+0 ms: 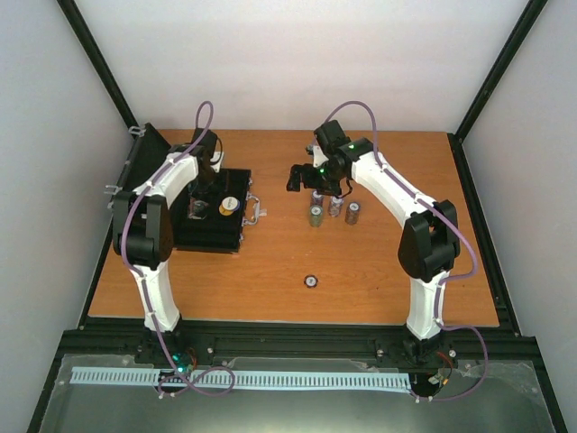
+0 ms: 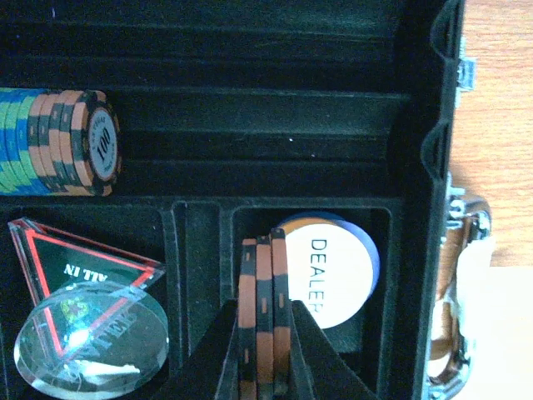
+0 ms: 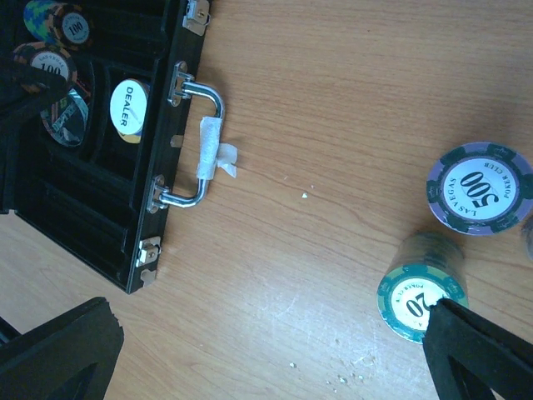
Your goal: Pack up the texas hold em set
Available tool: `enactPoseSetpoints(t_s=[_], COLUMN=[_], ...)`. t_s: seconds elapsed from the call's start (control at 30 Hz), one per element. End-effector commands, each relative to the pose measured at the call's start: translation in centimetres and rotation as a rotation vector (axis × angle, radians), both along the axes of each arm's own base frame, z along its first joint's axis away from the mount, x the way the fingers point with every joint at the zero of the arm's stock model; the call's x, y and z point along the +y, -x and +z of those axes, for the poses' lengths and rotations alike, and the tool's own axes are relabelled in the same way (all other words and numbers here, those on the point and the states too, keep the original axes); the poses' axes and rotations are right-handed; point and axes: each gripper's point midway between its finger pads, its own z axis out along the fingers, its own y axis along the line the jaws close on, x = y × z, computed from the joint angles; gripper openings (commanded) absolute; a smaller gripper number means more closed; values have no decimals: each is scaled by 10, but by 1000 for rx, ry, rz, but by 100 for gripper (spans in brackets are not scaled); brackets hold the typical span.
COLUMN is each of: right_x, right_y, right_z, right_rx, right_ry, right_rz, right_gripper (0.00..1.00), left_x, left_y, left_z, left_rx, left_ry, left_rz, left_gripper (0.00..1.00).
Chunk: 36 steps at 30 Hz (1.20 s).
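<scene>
My left pincer (image 2: 263, 354) is clenched on a thin stack of orange-and-black chips (image 2: 262, 283), held on edge over the open case (image 2: 250, 83). The stack is at the left side of the small compartment where the white DEALER disc (image 2: 337, 271) lies, and from my wrist view it overlaps that disc's edge. I cannot tell whether the chips touch the compartment floor. In the next compartment to the left lies the dark ALL IN triangle (image 2: 79, 258), with a clear round disc (image 2: 87, 337) resting partly on it. A row of chips (image 2: 62, 142) lies in one groove of the case, the end one marked 100.

My right pincer (image 3: 271, 333) is released, spread wide and grasping nothing, above the wooden counter (image 3: 333, 83) to the right of the case's silver handle (image 3: 204, 150). A green stack marked 20 (image 3: 416, 296) stands just beside one finger (image 3: 483, 358), with a purple stack marked 500 (image 3: 479, 187) near it. A lone small disc (image 1: 310, 280) lies well apart, toward the near edge.
</scene>
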Motion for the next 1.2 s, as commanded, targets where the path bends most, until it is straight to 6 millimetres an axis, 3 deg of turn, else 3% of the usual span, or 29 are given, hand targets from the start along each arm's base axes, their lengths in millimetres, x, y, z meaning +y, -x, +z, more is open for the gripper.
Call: enactPoseSetpoints(t_s=[0.0, 0.47, 0.57, 1.17], right_x=[-2, -2, -2, -4], right_y=[0, 6, 7, 10], right_z=[14, 4, 2, -11], right_rx=[-35, -1, 6, 39], right_ry=[-27, -34, -32, -20], right_rz=[8, 14, 14, 28], right_gripper=[100, 100, 100, 100], left_x=[7, 21, 23, 41], left_y=[-15, -43, -45, -56], left_z=[1, -9, -19, -31], left_rx=[-20, -49, -27, -29], left_ry=[-57, -136, -140, -203], left_rz=[-4, 12, 6, -1], left_gripper=[1, 1, 1, 1])
